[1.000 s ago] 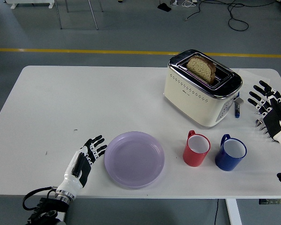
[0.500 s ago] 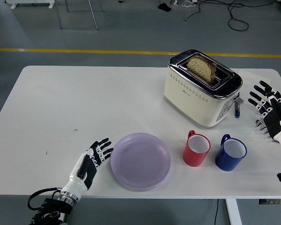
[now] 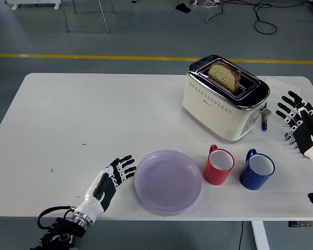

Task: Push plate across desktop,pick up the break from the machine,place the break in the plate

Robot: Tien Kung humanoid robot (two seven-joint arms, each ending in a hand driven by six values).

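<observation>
Since the earlier frame the plate (image 3: 168,182) has slid right across the table (image 3: 94,114), now just beside the red mug (image 3: 219,166). My left hand (image 3: 110,179), fingers extended flat, pushes its rim. Right hand (image 3: 301,125) waits open; bread (image 3: 224,75) remains in the toaster (image 3: 224,99).

Grey floor (image 3: 120,41), yellow floor line (image 3: 83,56), black cables (image 3: 261,15), metal furniture legs (image 3: 65,18)

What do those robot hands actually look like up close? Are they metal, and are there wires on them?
Each is a five-fingered robot hand in black and white. The left robot hand has a black back, black segmented fingers with white joints, a white wrist cuff with a silvery ring, and a black cable looping beside the forearm. The right robot hand has the same black-and-white look. The material cannot be told.
</observation>
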